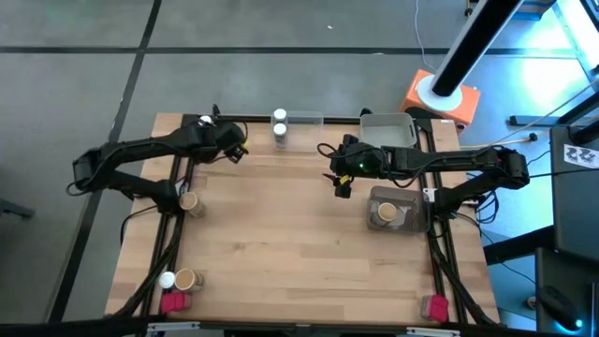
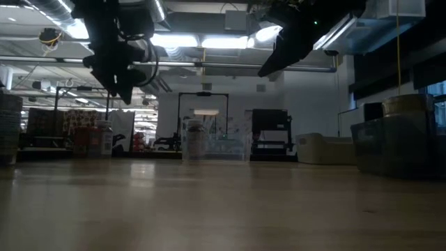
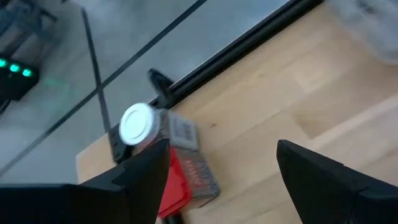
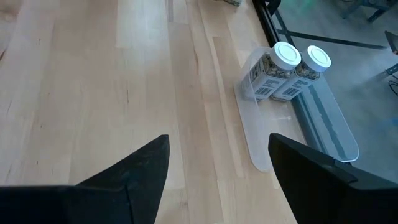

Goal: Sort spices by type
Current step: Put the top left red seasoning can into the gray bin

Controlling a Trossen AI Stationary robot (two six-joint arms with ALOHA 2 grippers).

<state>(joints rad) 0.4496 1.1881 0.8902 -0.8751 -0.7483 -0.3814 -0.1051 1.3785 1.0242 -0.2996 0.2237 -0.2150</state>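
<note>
i have the left gripper (image 1: 240, 148) up over the far left corner of the wooden surface (image 1: 281, 234), fingers (image 3: 146, 174) apart with nothing between them. its wrist view looks down on a white-lidded jar (image 3: 138, 122) touching a red packet (image 3: 180, 180) at that corner. the right gripper (image 1: 343, 184) hangs above the middle of the surface toward the right, fingers (image 4: 134, 177) apart and empty too. two white-lidded jars (image 1: 279, 126) stand side by side in the clear tray (image 1: 304, 119) at the far edge. a tan-lidded jar sits in the grey tray (image 1: 407, 199) on the right. more spices wait along the left edge and near corners.
</note>
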